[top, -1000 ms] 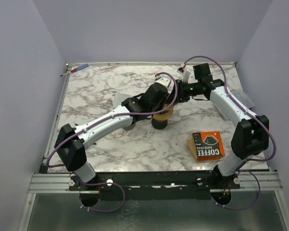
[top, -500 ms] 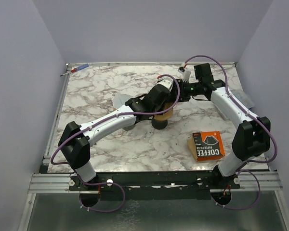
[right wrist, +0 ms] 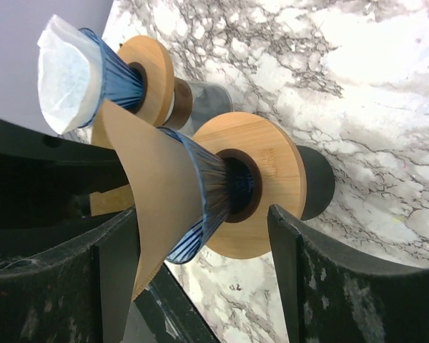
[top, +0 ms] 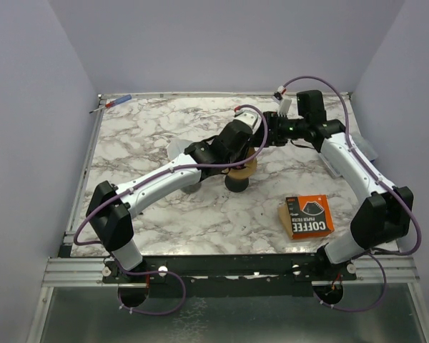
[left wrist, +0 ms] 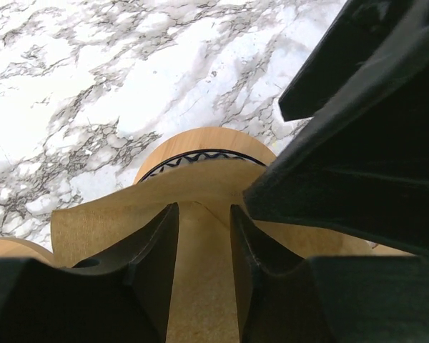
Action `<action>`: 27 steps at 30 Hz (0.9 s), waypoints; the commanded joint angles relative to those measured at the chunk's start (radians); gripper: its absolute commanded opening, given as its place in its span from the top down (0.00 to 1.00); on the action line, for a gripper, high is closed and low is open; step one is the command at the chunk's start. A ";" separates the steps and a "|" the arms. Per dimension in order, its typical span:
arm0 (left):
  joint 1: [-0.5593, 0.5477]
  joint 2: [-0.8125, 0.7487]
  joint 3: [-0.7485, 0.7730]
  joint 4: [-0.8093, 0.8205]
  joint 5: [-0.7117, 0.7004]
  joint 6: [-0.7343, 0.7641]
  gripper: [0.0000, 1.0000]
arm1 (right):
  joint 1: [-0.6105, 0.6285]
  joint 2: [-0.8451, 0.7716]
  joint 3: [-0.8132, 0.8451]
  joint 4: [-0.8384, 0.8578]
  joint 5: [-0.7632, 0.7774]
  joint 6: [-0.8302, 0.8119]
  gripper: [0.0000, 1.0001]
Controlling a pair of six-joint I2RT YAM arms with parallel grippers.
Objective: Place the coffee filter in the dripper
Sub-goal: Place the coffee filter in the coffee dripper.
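- My left pincer [left wrist: 202,214] is partly open at the brown coffee filter [left wrist: 200,187]. The paper fills the gap between my two black fingers.
- The filter sits partly inside the blue glass dripper [right wrist: 213,187]. One tall side of the paper sticks out past the rim, and that is where my left fingers are.
- The dripper has a round wooden ring [right wrist: 268,171]. It stands on a dark cup [right wrist: 316,183] in the middle of the marble table [top: 150,136].
- My right pincer [right wrist: 207,214] is wide. One finger is on each side of the dripper, with a gap on both sides.
- Just beside it stands a second dripper [right wrist: 114,75] with a white filter [right wrist: 68,71] in it.
- An orange coffee box [top: 309,216] lies near my right arm, well apart from the dripper.
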 commanded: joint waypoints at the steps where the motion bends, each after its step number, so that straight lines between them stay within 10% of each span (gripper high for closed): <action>1: 0.004 -0.040 0.028 -0.028 0.016 0.003 0.63 | 0.000 -0.051 -0.003 0.031 0.024 0.028 0.27; 27: 0.019 -0.172 0.006 -0.058 0.050 0.003 0.57 | 0.000 0.006 -0.029 0.047 -0.014 0.029 0.39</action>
